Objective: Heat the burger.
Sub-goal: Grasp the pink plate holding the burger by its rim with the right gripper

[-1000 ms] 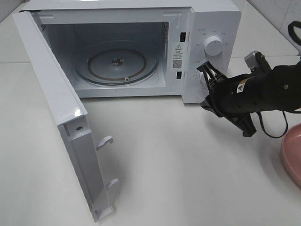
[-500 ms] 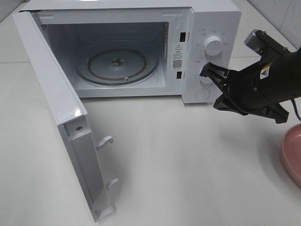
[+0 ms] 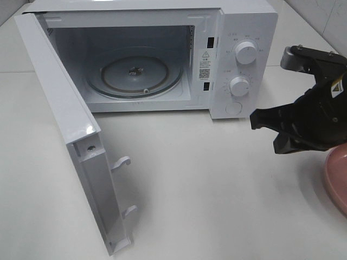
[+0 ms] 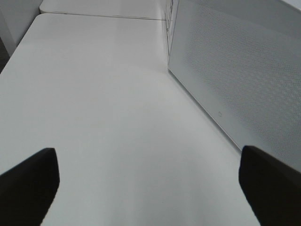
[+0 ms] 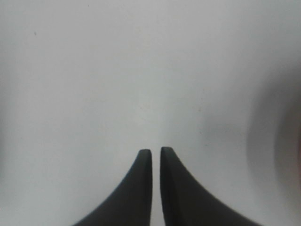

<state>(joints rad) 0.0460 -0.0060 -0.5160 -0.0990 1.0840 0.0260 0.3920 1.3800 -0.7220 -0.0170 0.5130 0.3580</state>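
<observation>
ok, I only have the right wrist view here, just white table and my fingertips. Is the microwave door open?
Observer: Yes, the door of the microwave stands wide open.
Operator: Where's my gripper?
Observer: The right gripper hangs above the table, off the microwave's front right corner, clear of the lower knob.
Operator: And the burger?
Observer: In no view. Only a pink plate shows, cut off at the far right.

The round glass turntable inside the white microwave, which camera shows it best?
The exterior high view: it looks past the open door onto the whole round glass turntable inside the white microwave. The left wrist view shows only a white perforated panel and white tabletop; the right wrist view, tabletop. Neither shows the turntable.
</observation>
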